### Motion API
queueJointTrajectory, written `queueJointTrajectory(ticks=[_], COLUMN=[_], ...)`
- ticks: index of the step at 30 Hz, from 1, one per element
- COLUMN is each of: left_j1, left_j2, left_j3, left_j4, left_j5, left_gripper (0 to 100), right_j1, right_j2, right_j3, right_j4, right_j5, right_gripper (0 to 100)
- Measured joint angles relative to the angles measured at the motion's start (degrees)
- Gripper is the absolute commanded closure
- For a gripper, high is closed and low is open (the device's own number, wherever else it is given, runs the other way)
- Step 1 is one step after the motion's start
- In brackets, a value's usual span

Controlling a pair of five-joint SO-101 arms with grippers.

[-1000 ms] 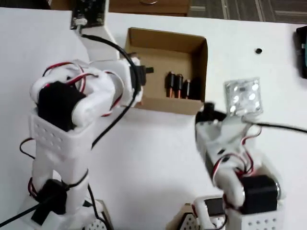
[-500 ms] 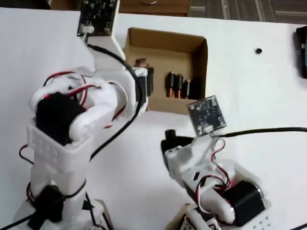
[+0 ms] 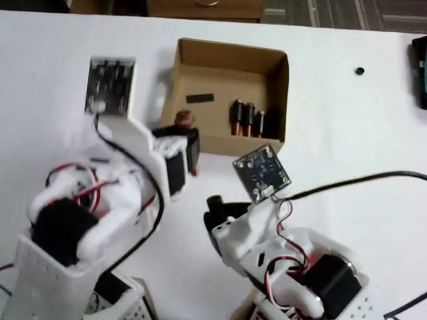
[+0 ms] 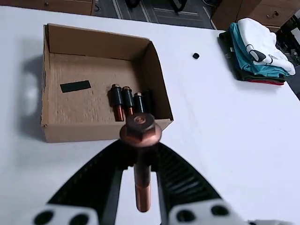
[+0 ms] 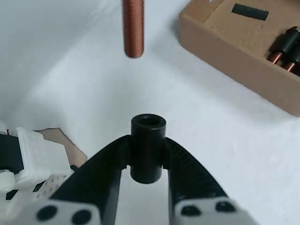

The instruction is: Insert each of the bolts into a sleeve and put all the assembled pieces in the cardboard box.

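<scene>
White table ran under both arms, with the cardboard box at its far middle.

At the left, the left gripper was clenched on a copper bolt, pinching the shank just under the hex head. The bolt stood about upright, head up and threaded end hanging free. In the high view it sat just off the box's near-left corner, outside the wall.

Inside the box lay a black strip and, further right, a row of assembled pieces against the near-right side.

Right of the bolt and nearer the arm bases, the right gripper was closed around a black sleeve, bore open and facing up. The coming move appeared to turn on this gap: the bolt's tip hung higher than the sleeve's mouth and off to the box side of it, clearly apart, not over the bore. Both long axes looked roughly parallel, so I judged that sideways alignment mattered more than tilt, and either arm seemed about equally near the meeting point.

Compared with a second earlier, the left arm had pulled the bolt back from over the box's left wall toward the table's front. The right arm had swung leftward from near the box's front-right corner, bringing the sleeve to the middle.
</scene>
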Motion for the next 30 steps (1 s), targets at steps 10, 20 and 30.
queueJointTrajectory(ticks=[10, 20, 30], left_j1=[0.0, 0.0, 0.0], left_j2=[-5.89, -5.89, -6.07], left_j3=[9.41, 9.93, 12.04], left_j4=[-0.97, -1.23, -2.11], left_j5=[3.69, 7.03, 9.76], left_gripper=[98, 98, 98], right_j1=[-2.9, -2.9, 0.26], right_j2=[-9.23, -22.42, -25.32], right_j3=[13.27, 24.88, 26.29], right_j4=[-10.46, -13.54, -19.16], right_j5=[2.55, 2.9, 2.99], right_gripper=[97.9, 97.9, 97.9])
